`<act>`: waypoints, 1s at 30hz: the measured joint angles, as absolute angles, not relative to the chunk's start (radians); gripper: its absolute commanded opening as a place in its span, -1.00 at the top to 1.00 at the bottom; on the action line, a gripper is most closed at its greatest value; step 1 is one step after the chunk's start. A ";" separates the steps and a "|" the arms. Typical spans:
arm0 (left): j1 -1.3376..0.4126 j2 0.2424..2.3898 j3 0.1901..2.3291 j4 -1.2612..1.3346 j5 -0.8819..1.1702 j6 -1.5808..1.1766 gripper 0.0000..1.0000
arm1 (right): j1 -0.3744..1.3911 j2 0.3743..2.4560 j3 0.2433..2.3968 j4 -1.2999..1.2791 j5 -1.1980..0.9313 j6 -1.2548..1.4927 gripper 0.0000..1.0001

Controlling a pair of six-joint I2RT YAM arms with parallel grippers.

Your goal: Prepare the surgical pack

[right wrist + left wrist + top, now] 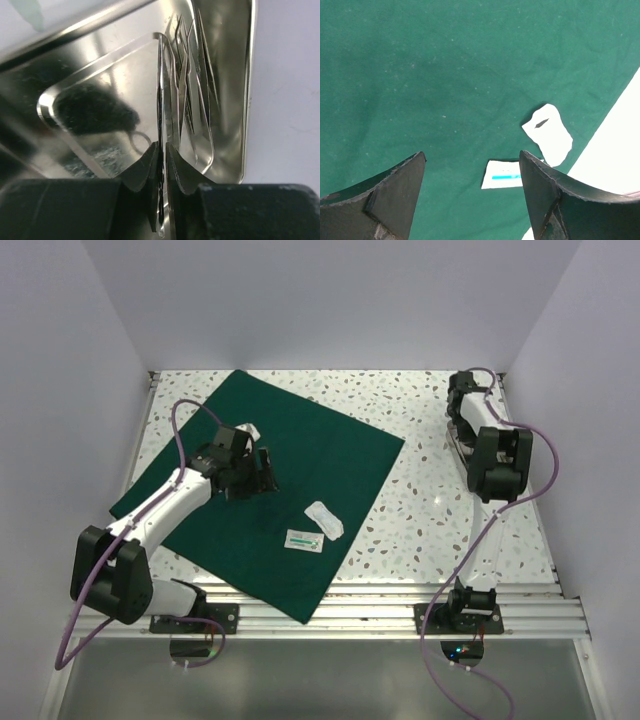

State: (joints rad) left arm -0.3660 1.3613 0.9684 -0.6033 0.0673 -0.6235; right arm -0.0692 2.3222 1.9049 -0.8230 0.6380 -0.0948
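Reaches forward with left arm (165,502), left end effector (472,154) angled down, fingers spread wide. Stretches right arm (498,460) far ahead, right end effector (161,147) pinching fingers nearly together about a thin steel instrument (161,100).

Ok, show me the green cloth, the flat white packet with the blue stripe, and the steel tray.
green cloth (320,455): top view, bare middle of the sheet.
white packet (501,171): left wrist view, its middle, just above the blue stripe.
steel tray (107,75): right wrist view, bare shiny floor.
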 measured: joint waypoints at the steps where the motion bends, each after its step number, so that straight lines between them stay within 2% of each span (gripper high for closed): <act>1: -0.366 1.361 0.969 -0.603 0.068 -0.624 -0.58 | -0.075 2.322 1.900 -0.822 0.638 -0.098 0.60; 5: -0.366 1.361 0.969 -0.605 0.072 -0.623 -0.57 | -0.088 2.324 1.893 -0.822 0.638 -0.106 0.27; 11: -0.366 1.361 0.969 -0.611 0.072 -0.624 -0.57 | -0.092 2.334 1.900 -0.832 0.631 -0.096 0.00; 20: -0.364 1.362 0.986 -0.668 0.042 -0.612 -0.64 | -0.077 2.257 1.901 -0.928 0.525 0.031 -0.05; 26: -0.337 1.427 1.092 -0.741 0.004 -0.617 -0.62 | 0.036 2.008 1.843 -0.947 0.345 0.152 -0.04; 30: -0.277 1.486 1.137 -0.777 -0.036 -0.640 -0.57 | 0.186 1.818 1.681 -0.891 0.178 0.222 -0.03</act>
